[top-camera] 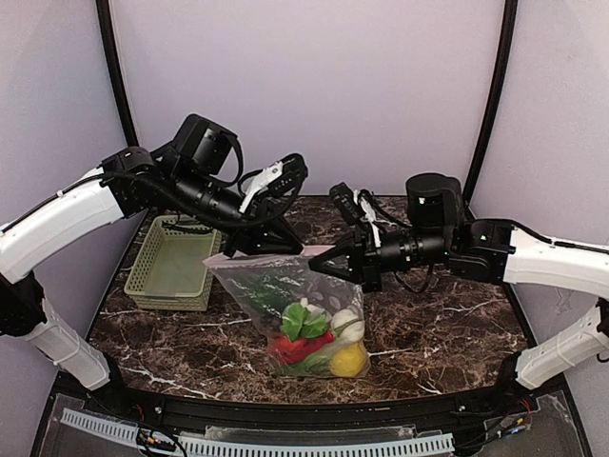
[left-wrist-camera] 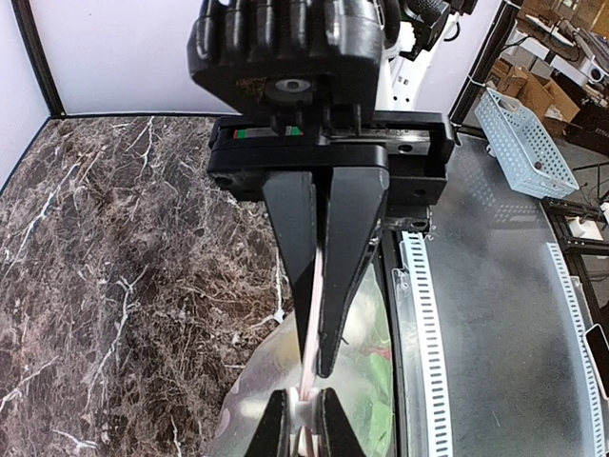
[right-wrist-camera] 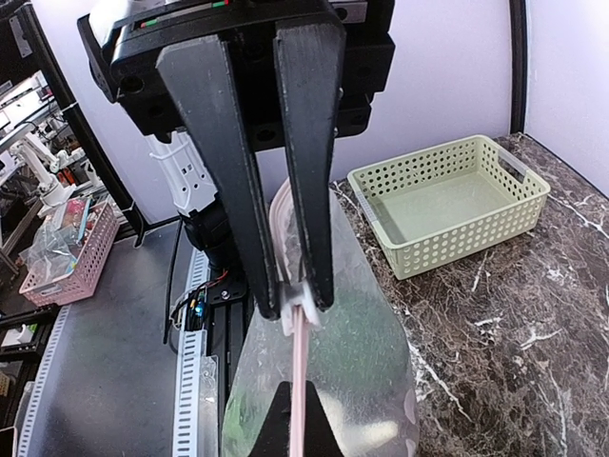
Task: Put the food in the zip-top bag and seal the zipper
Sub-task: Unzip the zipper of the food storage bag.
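Observation:
The zip-top bag (top-camera: 259, 290) hangs between my two grippers above the marble table. At its bottom lies the food: a green leafy vegetable (top-camera: 303, 322), a red chili (top-camera: 297, 347), a yellow lemon (top-camera: 349, 360) and a white piece (top-camera: 348, 326). My left gripper (top-camera: 231, 250) (left-wrist-camera: 319, 362) is shut on the white slider piece on the zipper (left-wrist-camera: 315, 314), toward the bag's right end. The right gripper (top-camera: 318, 265) (right-wrist-camera: 297, 300) is shut on the pink zipper (right-wrist-camera: 299, 381) itself at the right end. The two grippers' tips face each other a short way apart along the strip.
A pale green mesh basket (top-camera: 143, 276) (right-wrist-camera: 457, 243) stands at the back left of the table with nothing in it. A black rail runs along the table's near edge. Lilac walls close in the back and sides.

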You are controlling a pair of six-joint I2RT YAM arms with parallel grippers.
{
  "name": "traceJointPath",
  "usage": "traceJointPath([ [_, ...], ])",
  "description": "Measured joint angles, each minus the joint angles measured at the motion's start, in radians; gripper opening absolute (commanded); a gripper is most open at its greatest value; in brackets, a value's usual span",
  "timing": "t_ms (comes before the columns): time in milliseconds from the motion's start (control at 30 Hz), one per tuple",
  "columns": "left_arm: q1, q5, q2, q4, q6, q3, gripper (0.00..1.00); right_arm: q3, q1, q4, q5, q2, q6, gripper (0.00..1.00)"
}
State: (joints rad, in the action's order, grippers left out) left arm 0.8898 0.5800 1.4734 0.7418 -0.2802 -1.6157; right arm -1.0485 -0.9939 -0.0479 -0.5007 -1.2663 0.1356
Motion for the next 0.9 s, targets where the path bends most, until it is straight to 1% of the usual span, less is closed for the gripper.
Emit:
traceJointPath([
  [33, 0.000, -0.002, 0.000, -0.003, -0.002, 0.005, 0.01, 0.002, 0.000, -0.003, 0.000, 0.001, -0.001, 0.00],
  [67, -0.008, -0.029, -0.007, 0.034, -0.005, 0.010, 0.01, 0.006, 0.007, -0.029, 0.000, 0.013, -0.003, 0.00],
  [167, -0.087, -0.098, -0.064, 0.166, -0.008, 0.039, 0.01, 0.027, 0.053, -0.112, 0.003, 0.083, -0.005, 0.00],
  [267, -0.108, -0.124, -0.098, 0.207, -0.012, 0.039, 0.01, 0.027, 0.066, -0.133, 0.002, 0.120, -0.008, 0.00],
  [533, -0.109, -0.134, -0.101, 0.254, -0.018, 0.036, 0.01, 0.029, 0.066, -0.161, 0.000, 0.130, -0.014, 0.00],
  [900, -0.130, -0.162, -0.093, 0.267, -0.024, 0.030, 0.01, 0.060, 0.079, -0.175, 0.040, 0.179, -0.015, 0.00],
])
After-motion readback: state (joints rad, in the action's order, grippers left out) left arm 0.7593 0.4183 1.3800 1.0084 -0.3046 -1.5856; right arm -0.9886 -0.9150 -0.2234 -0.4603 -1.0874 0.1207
